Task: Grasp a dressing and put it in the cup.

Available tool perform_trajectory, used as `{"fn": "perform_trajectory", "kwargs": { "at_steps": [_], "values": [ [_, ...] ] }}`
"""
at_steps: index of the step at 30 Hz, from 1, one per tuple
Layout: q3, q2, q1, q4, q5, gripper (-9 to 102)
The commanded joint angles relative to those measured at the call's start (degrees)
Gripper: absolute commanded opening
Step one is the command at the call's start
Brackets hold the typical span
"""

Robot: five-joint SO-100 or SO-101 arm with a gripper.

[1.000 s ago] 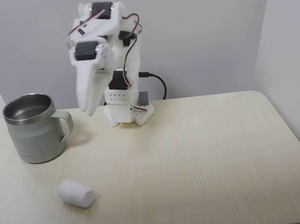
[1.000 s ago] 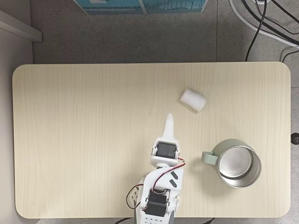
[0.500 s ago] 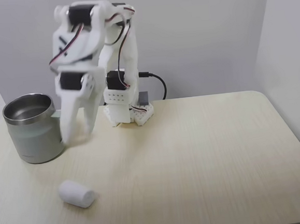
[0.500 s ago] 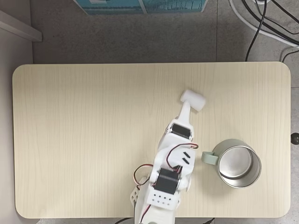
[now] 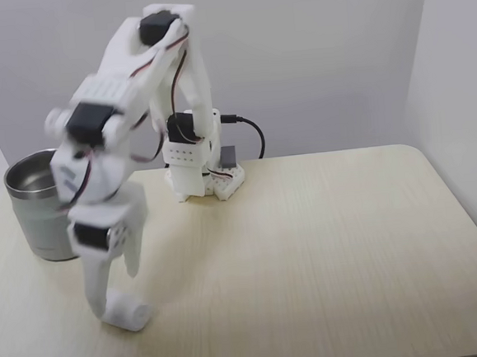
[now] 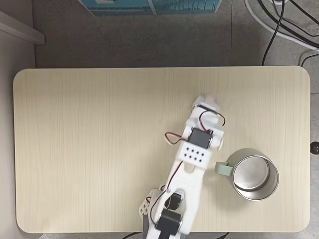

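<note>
The dressing (image 5: pixel 130 312) is a small white roll lying on the table near the front left; in the top-down fixed view just its far end (image 6: pixel 206 100) peeks out from under the wrist. My gripper (image 5: pixel 115 294) is down over it and open, with the long finger (image 5: pixel 96 290) at the roll's left end and the shorter finger (image 5: pixel 132 255) higher on the right. Whether the fingers touch the roll I cannot tell. The cup (image 5: pixel 31 213), a sage-green mug with a steel rim, stands upright behind the arm, and in the top-down fixed view the cup (image 6: pixel 254 174) sits right of the arm.
The arm's base (image 5: pixel 199 177) stands at the table's back edge with a black cable (image 5: pixel 249 130) behind it. The pale wood table (image 6: pixel 99 124) has open room on its left half in the top-down view. Cables (image 6: pixel 279 25) lie on the floor beyond it.
The arm has swung out from near its base and come down over the dressing. The fingers have spread apart. The dressing and cup have not moved.
</note>
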Motion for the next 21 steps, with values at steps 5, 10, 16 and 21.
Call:
{"fn": "perform_trajectory", "kwargs": {
  "at_steps": [5, 10, 16, 21],
  "values": [
    [9.23, 10.46, 0.7, -0.35, -3.16, 29],
    [10.02, 12.22, 0.44, -0.44, -4.57, 26],
    [11.6, 13.01, -0.44, 1.05, -6.15, 2],
    [11.69, 12.04, -0.26, 1.76, -5.54, 0]
  ]
}}
